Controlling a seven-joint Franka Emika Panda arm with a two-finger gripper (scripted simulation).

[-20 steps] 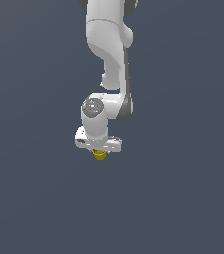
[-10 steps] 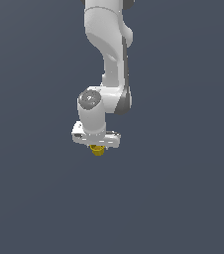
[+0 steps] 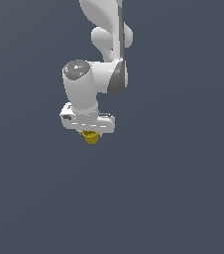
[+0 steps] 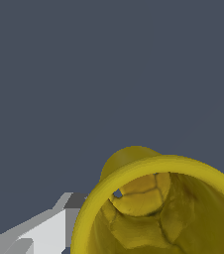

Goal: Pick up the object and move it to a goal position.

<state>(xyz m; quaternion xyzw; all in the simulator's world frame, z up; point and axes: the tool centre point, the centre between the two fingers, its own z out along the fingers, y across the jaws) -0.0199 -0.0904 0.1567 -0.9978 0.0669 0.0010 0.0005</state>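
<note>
a flat, even slate-grey ground (image 3: pixel 183 198) fills the exterior view from edge to edge, in one tone throughout. the frames cut it off on all sides, so its edges and corners cannot be told, nor whether it is a floor or a bench top. the wrist view shows the same plain grey ground (image 4: pixel 84 74) behind everything. the one thing seen against it is the yellow cup (image 3: pixel 90 137), tucked under the white claw (image 3: pixel 89 133) and gripped there, rim toward the wrist camera (image 4: pixel 134 163). whether the cup touches the ground or hangs above it cannot be told.
</note>
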